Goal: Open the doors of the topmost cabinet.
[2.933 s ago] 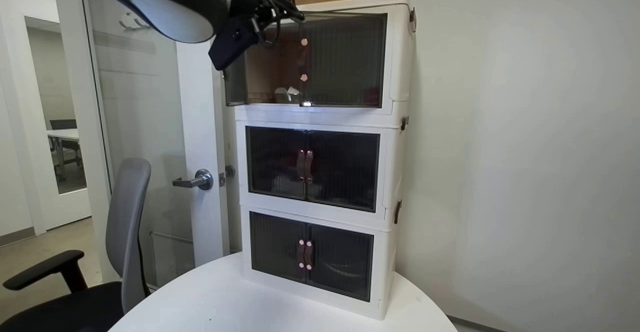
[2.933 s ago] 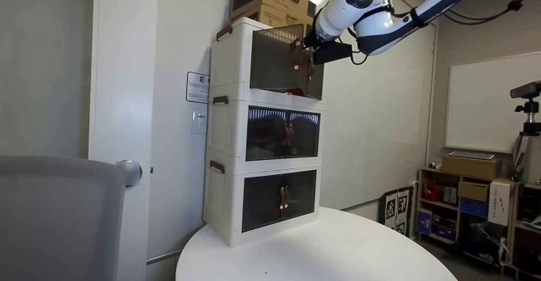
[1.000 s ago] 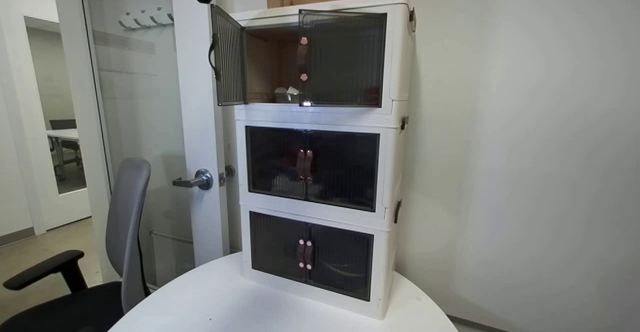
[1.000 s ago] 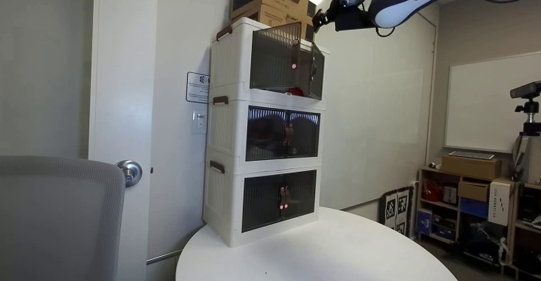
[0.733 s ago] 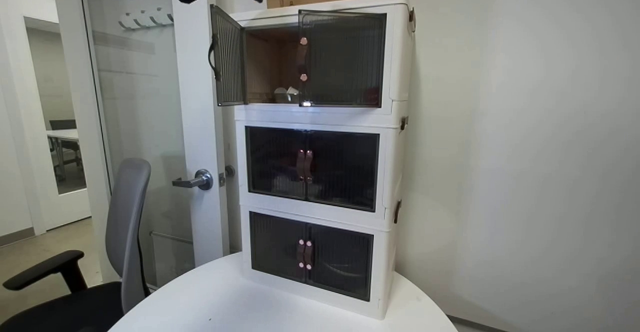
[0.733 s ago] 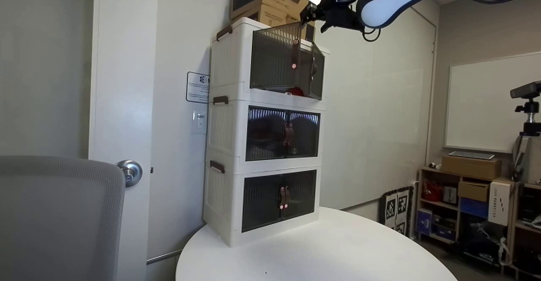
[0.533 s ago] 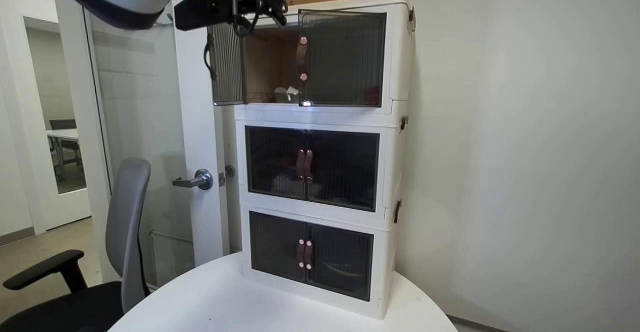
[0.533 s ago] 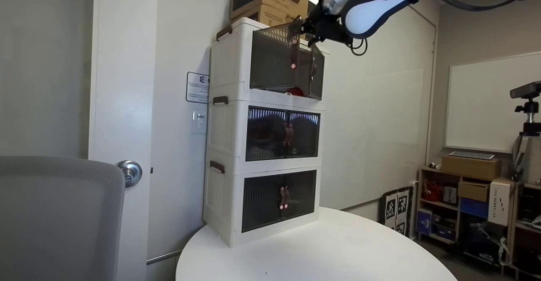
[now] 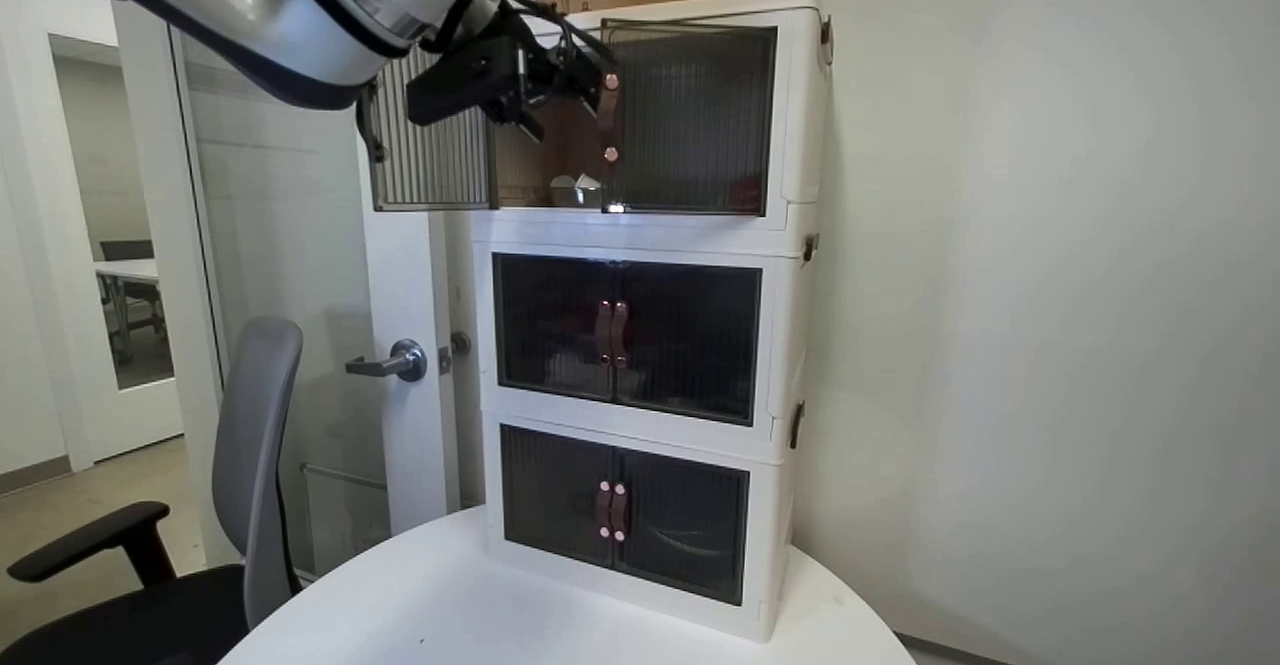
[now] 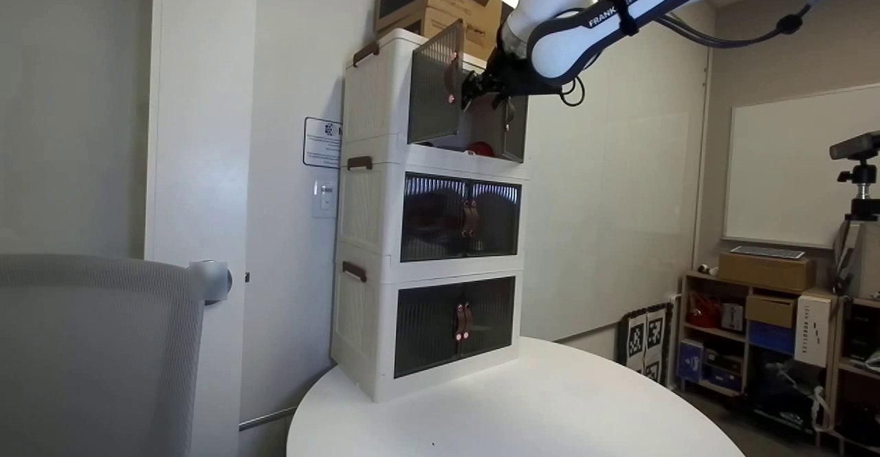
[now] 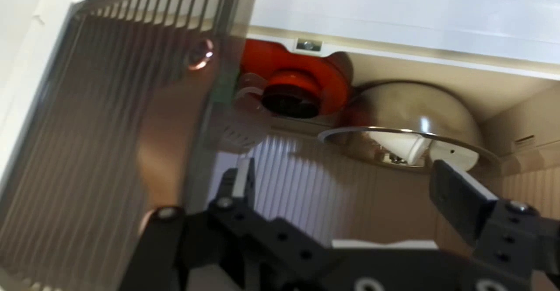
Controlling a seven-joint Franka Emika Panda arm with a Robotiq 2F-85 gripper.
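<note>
- My gripper (image 11: 344, 168) is released, its fingers (image 11: 242, 181) spread well apart, with nothing held.
- It hangs at the mouth of the top cabinet (image 10: 375, 93), which lies straight ahead of it.
- Just beside one finger is the free edge of the ajar door (image 11: 100, 129); whether they touch, I can't tell.
- On the gripper's other side the wide door (image 9: 435, 165) stands swung well out, so I judge that half done and the ajar one the job in hand.
- Past the fingertips, inside, sit a metal bowl (image 11: 411, 103) and a red thing (image 11: 302, 63); I'd keep the reach shallow.
- The ajar door looks thin, stiff and light; I expect it to swing on little force, and a hard knock might crack the panel.
- Its handle (image 11: 159, 151), near that same finger, looks like a soft strap on two studs: it should pinch well but flex before the door follows.
- Easier, I think, is hooking the finger behind the free edge and sweeping outward; the smooth rim may slip, so I'd go slowly along the hinge's arc.
</note>
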